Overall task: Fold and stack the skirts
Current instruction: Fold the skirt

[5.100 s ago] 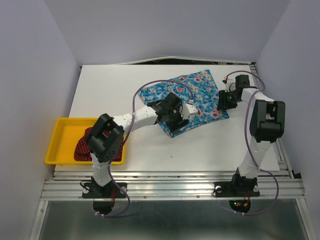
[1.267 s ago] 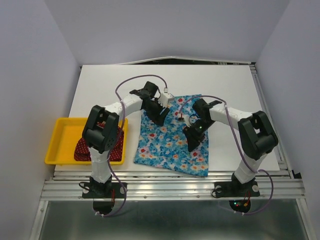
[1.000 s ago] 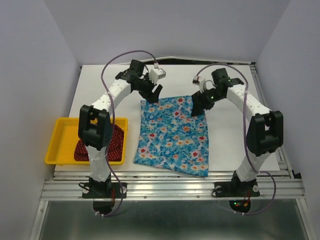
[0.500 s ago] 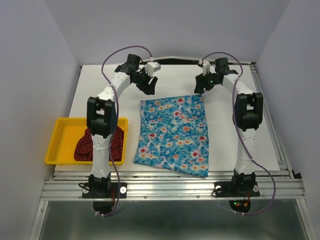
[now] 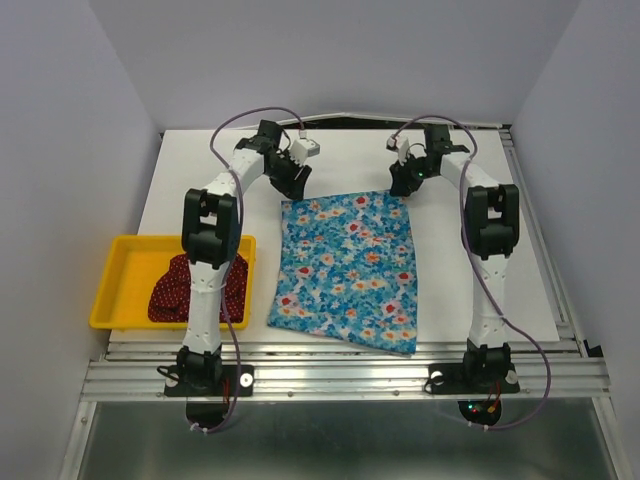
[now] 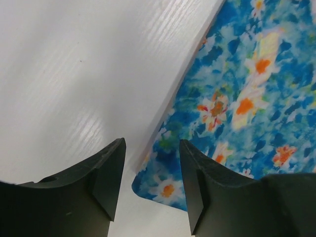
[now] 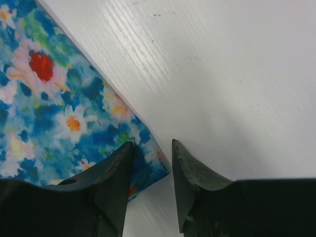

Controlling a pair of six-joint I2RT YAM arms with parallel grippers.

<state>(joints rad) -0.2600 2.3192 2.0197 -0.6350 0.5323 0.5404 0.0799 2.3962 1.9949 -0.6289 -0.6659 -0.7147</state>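
Our left gripper (image 6: 151, 148) stands with its jaws apart and nothing between them. In its wrist view the rounded corner of the blue flowered skirt (image 6: 237, 98) lies on the white desk (image 6: 74, 74) just under the gap. We cannot tell whether the fingertips touch the cloth.

Our right gripper (image 7: 152, 145) is likewise unclenched, with a narrower gap and nothing held. The other far corner of the same skirt (image 7: 49, 98) lies in line with that gap.

From above, the left gripper (image 5: 290, 180) and the right gripper (image 5: 402, 183) sit at the far left and far right corners of the blue skirt (image 5: 345, 265). Both arms reach out toward the back of the desk (image 5: 180, 190). The skirt is spread flat in the middle of the desk. Its long sides run from far to near, and it widens a little toward its near hem, which lies close to the desk's near edge.

The dark red dotted skirt (image 5: 165, 295) lies bunched in the yellow tray (image 5: 110, 285) at the near left of the desk, partly hidden behind the left arm. The tray is near the blue skirt's left edge but apart from it.
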